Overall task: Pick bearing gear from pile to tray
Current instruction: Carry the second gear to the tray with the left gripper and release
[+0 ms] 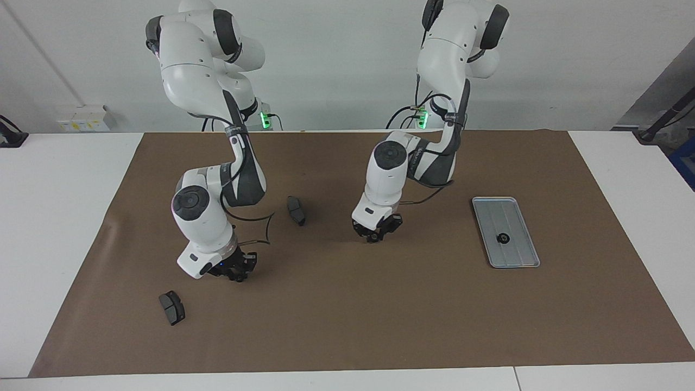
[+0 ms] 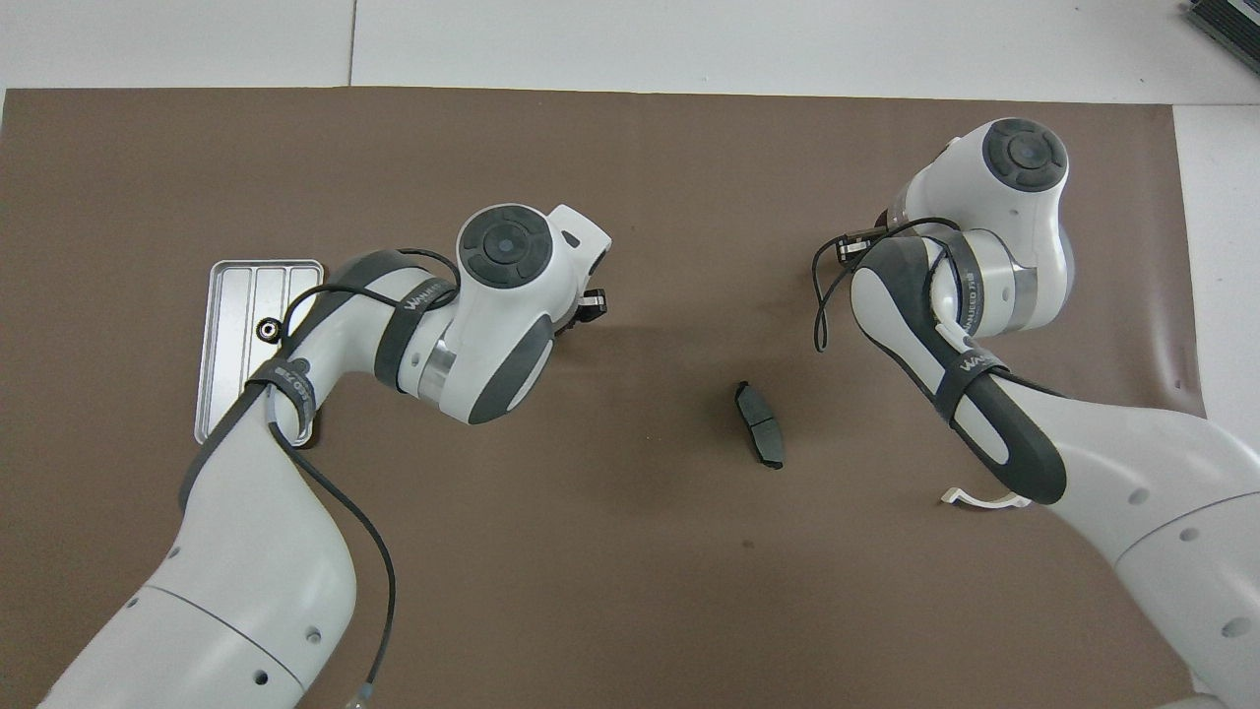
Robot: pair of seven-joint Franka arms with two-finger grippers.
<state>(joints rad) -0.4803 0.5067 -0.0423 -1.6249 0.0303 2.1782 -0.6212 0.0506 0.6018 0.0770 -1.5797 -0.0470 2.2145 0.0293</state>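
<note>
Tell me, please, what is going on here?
Two arms are moving small gears to the tray; one gear already lies in it. The left hand hangs low over the mat mid-table. The right hand, closing, is low over the mat near a dark pad. The left hand holds a gear; whether the right does cannot be seen.
</note>
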